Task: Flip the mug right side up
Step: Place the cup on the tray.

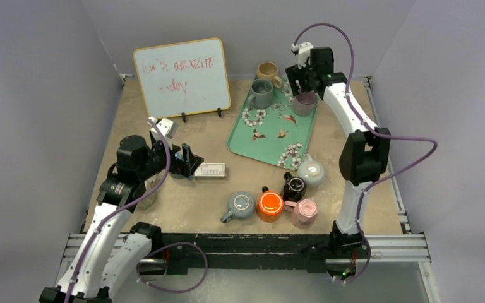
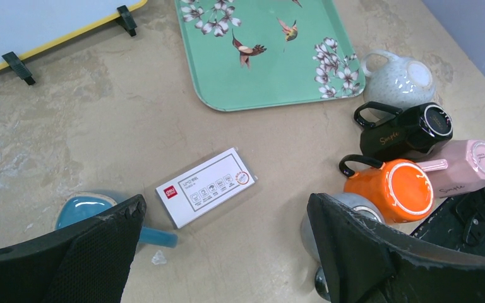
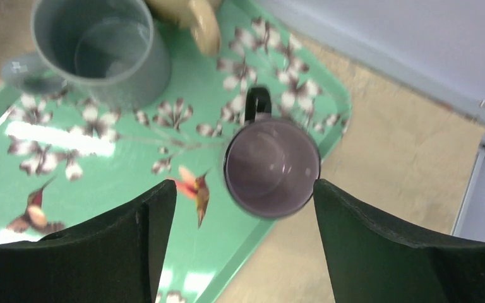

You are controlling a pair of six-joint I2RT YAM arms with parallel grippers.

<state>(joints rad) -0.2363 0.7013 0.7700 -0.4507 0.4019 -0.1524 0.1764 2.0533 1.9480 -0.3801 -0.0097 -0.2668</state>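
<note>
Release step: purple mug [image 3: 271, 167] stands upright at far-right corner of tray [image 1: 260, 144]. Right claw [image 3: 241, 189] wide above it, holding nothing. Left claw [image 2: 226, 214] wide, empty. Nxt: lower to the mug and close on it again.

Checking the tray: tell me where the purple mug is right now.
In the top view the purple mug stands upright on the far right corner of the green floral tray, right of the grey mug, directly beneath the open right pincer.

End effector [image 2: 226, 203] spread wide over white box [image 2: 206, 186], orange mug [image 2: 391, 189] bottom-up beside black mug [image 2: 410, 131], green tray [image 2: 271, 76] beyond
</note>
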